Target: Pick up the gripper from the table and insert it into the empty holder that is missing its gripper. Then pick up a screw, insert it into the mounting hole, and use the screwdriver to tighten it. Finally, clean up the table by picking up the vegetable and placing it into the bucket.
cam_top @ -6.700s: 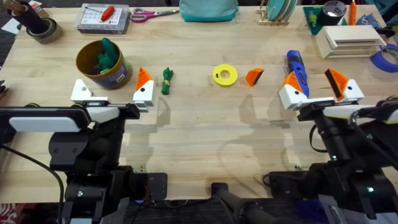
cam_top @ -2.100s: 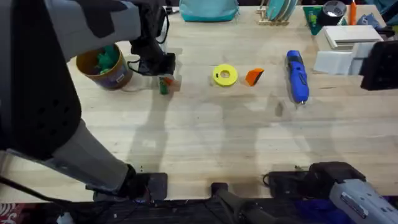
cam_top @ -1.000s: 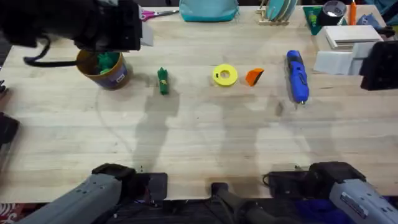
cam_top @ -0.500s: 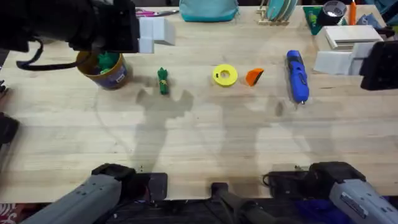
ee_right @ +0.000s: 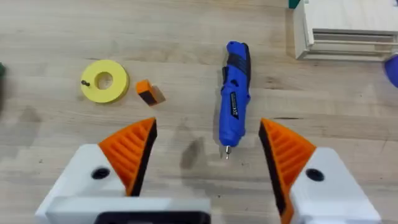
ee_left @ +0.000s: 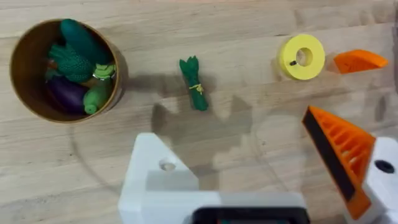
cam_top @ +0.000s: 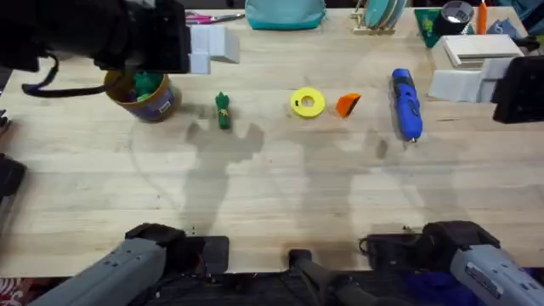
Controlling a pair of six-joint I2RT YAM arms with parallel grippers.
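My left gripper point(ee_left: 261, 174) hangs high over the table point(cam_top: 280, 195) with its fingers spread wide, holding nothing. One finger carries its orange ribbed pad point(ee_left: 339, 152); the other is a bare white holder point(ee_left: 158, 180) with an open mounting hole and no pad. My right gripper point(ee_right: 208, 158) is also raised and parted, empty, with an orange pad on each finger.

I place everything by the yellow ring point(cam_top: 307, 103), which lies flat near the middle of the table with a small dark screw point(ee_right: 84, 81) resting on its rim. The gripper point(cam_top: 347, 104), the loose orange wedge, sits just beside the ring on the side toward my right arm, apart from it. Farther out on that same side lies the screwdriver point(cam_top: 406, 104), flat on the wood with its thin metal tip pointing toward my bases; from the right wrist it lies between my two right fingers, well below them.

On the ring's other side, toward my left arm, the vegetable point(cam_top: 223, 110) lies on the bare wood, well apart from the ring. Beyond it, farther from the ring, stands the bucket point(cam_top: 144, 98), upright, with several toy vegetables point(ee_left: 74, 62) inside: green ones and a dark purple one. The vegetable is near the bucket but not touching it.
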